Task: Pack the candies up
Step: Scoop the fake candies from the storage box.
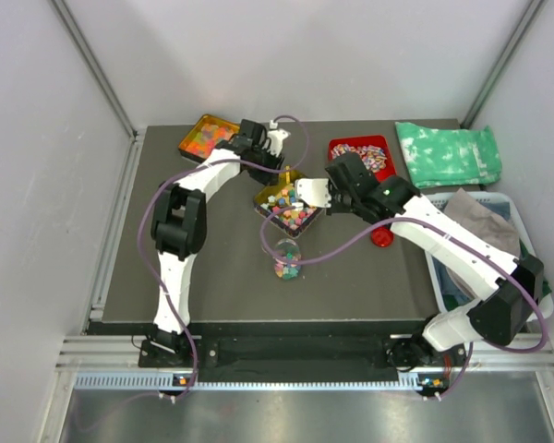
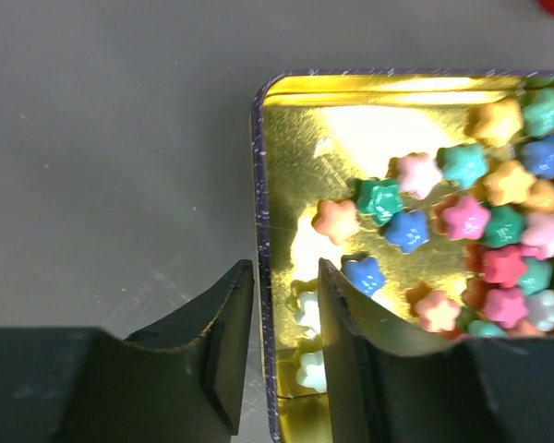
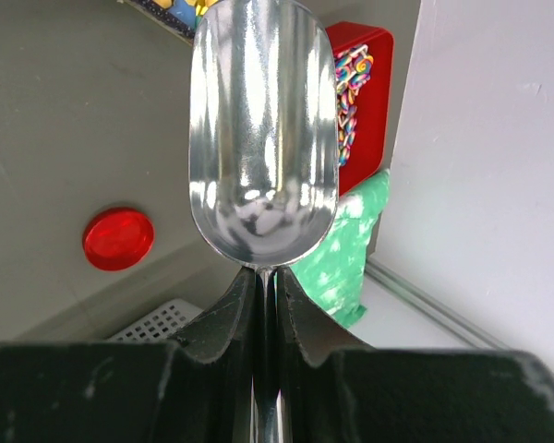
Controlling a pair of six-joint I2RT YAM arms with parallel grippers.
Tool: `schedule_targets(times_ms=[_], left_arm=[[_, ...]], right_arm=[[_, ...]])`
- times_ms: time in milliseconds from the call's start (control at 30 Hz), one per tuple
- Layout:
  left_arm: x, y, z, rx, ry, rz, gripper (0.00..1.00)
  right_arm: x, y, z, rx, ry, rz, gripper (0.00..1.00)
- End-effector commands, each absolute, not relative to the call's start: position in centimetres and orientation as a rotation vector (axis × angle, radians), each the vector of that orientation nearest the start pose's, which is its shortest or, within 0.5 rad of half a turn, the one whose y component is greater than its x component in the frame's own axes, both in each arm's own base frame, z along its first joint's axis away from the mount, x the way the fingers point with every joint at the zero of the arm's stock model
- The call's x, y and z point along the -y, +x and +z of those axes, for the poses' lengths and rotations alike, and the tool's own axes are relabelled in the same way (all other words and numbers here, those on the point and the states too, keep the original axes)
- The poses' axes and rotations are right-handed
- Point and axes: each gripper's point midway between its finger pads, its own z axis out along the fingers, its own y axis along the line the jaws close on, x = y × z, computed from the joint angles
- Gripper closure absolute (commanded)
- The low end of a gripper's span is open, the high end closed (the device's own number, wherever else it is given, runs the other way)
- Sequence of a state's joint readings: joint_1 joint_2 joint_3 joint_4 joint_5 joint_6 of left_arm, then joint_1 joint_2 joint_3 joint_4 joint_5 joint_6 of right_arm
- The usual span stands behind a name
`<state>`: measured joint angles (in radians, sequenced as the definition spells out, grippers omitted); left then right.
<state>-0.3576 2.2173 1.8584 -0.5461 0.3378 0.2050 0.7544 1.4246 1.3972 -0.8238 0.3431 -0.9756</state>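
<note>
**Empty scoop beside the candy tin**

The right gripper [image 3: 266, 277] pinches the handle of a bare metal scoop [image 3: 263, 138], at the gold tin's [image 2: 286, 88] right edge. The candies [image 2: 466, 217] heap in the tin; the left gripper [image 2: 285, 266] straddles its wall, grip unclear.

candies [image 2: 466, 218] partly behind pincer [image 2: 284, 269], tin [image 2: 300, 111] cut off

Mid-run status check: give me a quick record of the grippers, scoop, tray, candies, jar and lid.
left gripper: open, fingers straddling the gold tray wall
right gripper: shut on the scoop handle
scoop: empty
candies: mostly in the gold tray, some in the jar
jar: uncapped, nearer the arm bases than the tray
red lid: off, lying to the jar's right
</note>
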Motion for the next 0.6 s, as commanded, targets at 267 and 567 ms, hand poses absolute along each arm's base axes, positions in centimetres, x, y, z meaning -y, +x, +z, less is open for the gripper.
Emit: schedule_targets(times_ms=[267, 567], left_arm=[[23.7, 50.4, 6.4, -2.312, 0.889, -0.368, 0.79], [25.1, 51.7, 9.2, -2.236, 0.928, -0.285, 0.96]], right_arm=[[-18.7, 34.2, 27.4, -1.508, -1.844, -0.685, 1.00], [-19.9, 36.4, 24.4, -1.409, -2.007, -0.790, 1.00]])
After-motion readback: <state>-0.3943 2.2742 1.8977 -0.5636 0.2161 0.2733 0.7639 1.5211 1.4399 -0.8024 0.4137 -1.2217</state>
